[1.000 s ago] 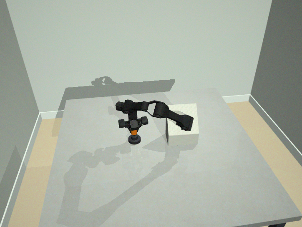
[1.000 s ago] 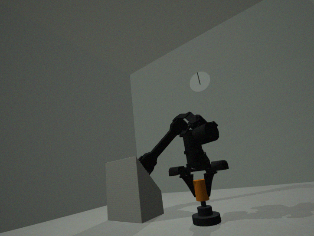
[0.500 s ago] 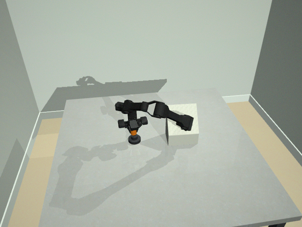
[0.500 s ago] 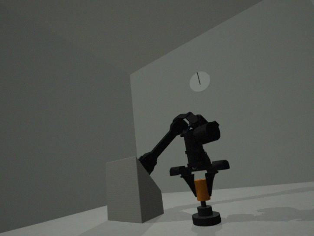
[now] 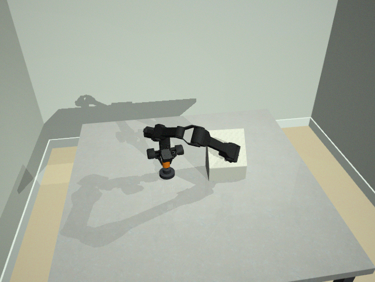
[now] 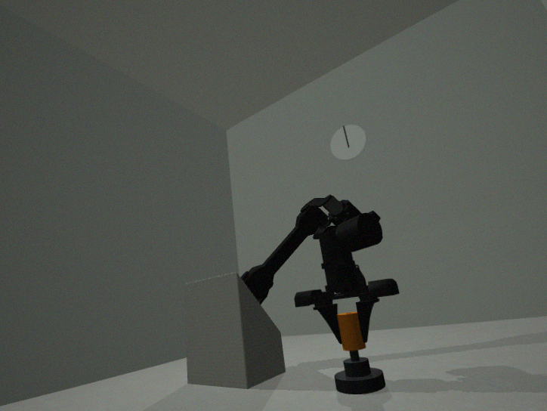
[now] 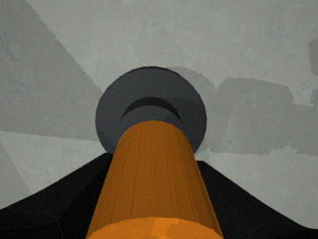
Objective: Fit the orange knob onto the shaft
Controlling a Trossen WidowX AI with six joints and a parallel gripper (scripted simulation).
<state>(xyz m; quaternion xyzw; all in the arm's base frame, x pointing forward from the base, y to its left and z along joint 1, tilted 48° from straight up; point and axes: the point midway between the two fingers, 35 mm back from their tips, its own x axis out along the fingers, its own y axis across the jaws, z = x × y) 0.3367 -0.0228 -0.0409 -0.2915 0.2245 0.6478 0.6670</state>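
Note:
The orange knob [image 5: 166,165] [image 6: 351,331] [image 7: 154,176] is an upright cylinder, tilted slightly in the exterior view. My gripper [image 6: 353,339] is shut on it, one finger on each side. The dark round pedestal [image 5: 167,174] [image 6: 359,381] [image 7: 151,83] stands on the table under the knob. A short length of the dark shaft [image 6: 353,355] shows between the knob's lower end and the pedestal's raised middle, so the knob is above the pedestal. Whether the shaft's tip is inside the hole cannot be seen. The flat sides of hole and shaft are hidden.
A pale block [image 5: 227,173] [image 6: 216,331] stands beside the pedestal, with the arm's base end on or against it. The arm reaches from there over the grey table [image 5: 242,218]. Shadows of the arm lie across the table.

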